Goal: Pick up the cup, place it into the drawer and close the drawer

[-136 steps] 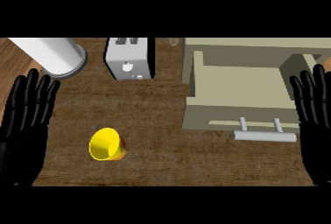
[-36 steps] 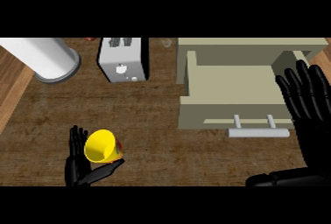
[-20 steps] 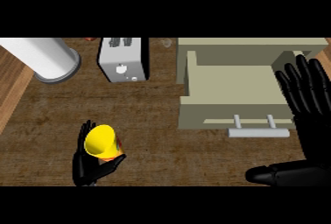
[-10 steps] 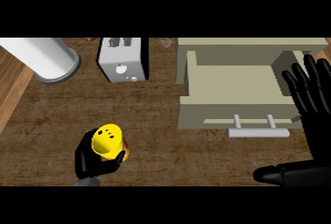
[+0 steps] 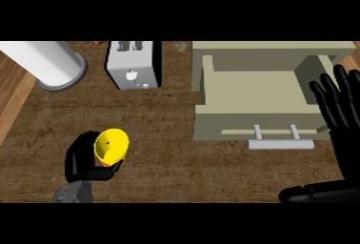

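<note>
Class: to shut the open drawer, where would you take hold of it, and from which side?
Take the bar handle on the drawer front, coming from the near side. It stands off the front on two posts, leaving room for fingers. The right hand is closest.

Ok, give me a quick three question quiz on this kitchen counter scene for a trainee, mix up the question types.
1. True or false: the yellow cup already lies inside the drawer.
2. Which hand holds the cup? A) left hand B) right hand C) neither
3. Fill in: the drawer with the bar handle stands ____ (open or closed).

Key
1. False: the cup is over the wooden counter, left of the drawer.
2. A: the left hand's fingers curl round the cup; the right hand is open at the drawer's right side.
3. Open: its inside is bare to view.
</note>
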You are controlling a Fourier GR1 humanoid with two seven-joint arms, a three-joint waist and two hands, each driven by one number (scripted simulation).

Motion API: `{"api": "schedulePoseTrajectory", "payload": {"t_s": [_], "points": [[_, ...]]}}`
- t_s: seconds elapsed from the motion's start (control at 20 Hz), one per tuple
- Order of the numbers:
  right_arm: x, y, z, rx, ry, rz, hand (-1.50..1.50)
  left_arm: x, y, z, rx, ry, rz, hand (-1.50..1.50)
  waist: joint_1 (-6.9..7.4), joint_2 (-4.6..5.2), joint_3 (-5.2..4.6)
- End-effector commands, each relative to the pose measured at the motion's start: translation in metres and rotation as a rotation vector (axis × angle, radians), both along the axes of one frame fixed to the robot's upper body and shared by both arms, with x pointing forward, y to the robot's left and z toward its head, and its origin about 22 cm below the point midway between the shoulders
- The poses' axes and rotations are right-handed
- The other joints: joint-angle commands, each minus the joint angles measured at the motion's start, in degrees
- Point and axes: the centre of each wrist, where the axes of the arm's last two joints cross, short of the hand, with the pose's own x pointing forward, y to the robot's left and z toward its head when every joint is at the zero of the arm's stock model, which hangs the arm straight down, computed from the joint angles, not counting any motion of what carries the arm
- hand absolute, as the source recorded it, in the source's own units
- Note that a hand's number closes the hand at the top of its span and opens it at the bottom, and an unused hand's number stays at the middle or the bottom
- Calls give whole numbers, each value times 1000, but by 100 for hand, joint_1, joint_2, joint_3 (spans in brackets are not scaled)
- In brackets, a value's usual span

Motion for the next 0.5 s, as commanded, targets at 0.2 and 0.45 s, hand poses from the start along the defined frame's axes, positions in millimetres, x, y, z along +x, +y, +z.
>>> {"api": "schedulePoseTrajectory", "payload": {"t_s": [0.2,0.45], "points": [[-8,18,3,10,8,-8,-150,23,-1,28,-40,-177,-119,150,22,-8,1],[-8,-1,1,3,16,-1,-150,50,-40,81,23,-204,-240,150,49,-27,10]]}}
